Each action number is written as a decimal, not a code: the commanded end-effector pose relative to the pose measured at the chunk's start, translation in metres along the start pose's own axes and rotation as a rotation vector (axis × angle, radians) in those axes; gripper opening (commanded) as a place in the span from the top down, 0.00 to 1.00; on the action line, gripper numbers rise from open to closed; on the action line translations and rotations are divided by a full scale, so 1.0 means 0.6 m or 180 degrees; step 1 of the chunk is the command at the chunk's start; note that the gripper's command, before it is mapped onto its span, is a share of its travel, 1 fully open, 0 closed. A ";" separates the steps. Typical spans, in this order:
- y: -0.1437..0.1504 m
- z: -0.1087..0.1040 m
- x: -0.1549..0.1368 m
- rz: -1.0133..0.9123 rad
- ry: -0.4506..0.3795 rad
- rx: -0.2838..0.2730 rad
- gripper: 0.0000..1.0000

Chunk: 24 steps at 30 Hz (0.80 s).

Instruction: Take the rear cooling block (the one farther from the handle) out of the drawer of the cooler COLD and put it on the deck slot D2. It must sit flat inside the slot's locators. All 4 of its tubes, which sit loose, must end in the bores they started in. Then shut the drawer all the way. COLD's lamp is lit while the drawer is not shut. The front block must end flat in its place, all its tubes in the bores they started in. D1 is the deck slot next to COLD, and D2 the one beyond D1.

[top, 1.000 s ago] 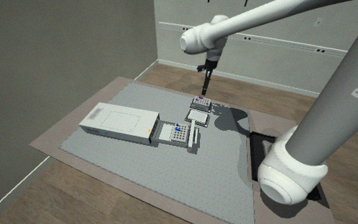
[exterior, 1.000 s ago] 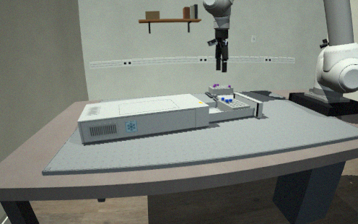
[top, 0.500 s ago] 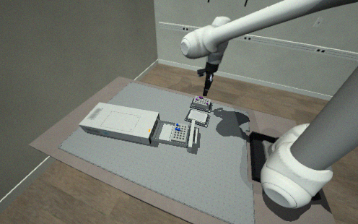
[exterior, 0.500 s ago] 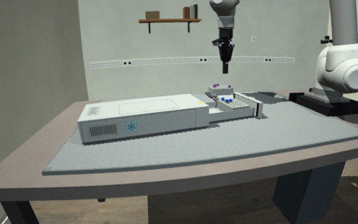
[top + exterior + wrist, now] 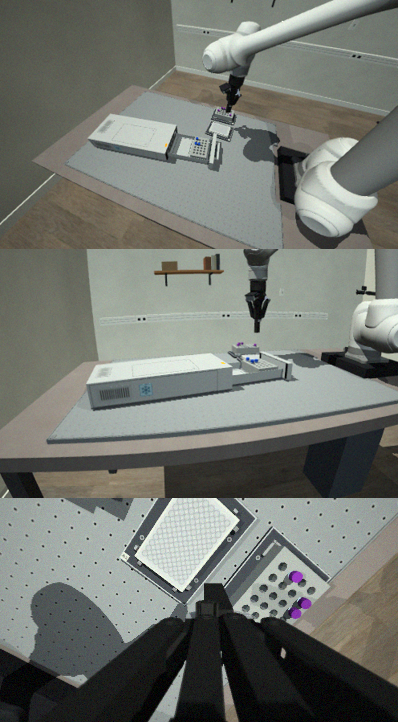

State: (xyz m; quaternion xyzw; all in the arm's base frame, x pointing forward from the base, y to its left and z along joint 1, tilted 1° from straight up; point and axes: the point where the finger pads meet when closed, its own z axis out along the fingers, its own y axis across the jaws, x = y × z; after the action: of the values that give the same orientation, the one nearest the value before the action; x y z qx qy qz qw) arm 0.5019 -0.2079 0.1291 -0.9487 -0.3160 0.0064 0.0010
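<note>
My gripper (image 5: pixel 229 109) (image 5: pixel 257 331) (image 5: pixel 212 597) is shut and empty, above the deck beside the rear block. The grey rear block (image 5: pixel 225 116) (image 5: pixel 245 349) (image 5: pixel 320 584) lies in slot D2 and looks level; three purple tubes show in its bores in the wrist view, and the fingers hide its near part. Cooler COLD (image 5: pixel 132 132) (image 5: pixel 160 369) has its lamp (image 5: pixel 166 144) (image 5: pixel 223 363) lit orange. Its drawer (image 5: pixel 184 147) (image 5: pixel 257 377) is open. The front block (image 5: pixel 204 151) (image 5: pixel 266 365) sits at the drawer's handle end, with blue tubes standing in it.
A white well plate (image 5: pixel 220 128) (image 5: pixel 187 543) fills slot D1, between the drawer and D2. The drawer's handle (image 5: pixel 213 149) (image 5: pixel 288 369) stands out beside D1. The robot's base is on the right. The table edge (image 5: pixel 360 573) runs just beyond D2.
</note>
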 end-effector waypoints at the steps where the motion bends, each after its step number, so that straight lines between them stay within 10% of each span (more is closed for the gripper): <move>1: -0.015 0.000 0.008 -0.0203 0.0015 0.0000 0.90; 24: -0.145 0.006 0.063 -0.1983 0.0019 -0.0004 0.90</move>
State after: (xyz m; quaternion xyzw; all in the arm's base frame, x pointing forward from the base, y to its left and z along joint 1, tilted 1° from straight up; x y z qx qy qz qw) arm 0.4815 -0.1284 0.1256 -0.8265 -0.5629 0.0064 0.0026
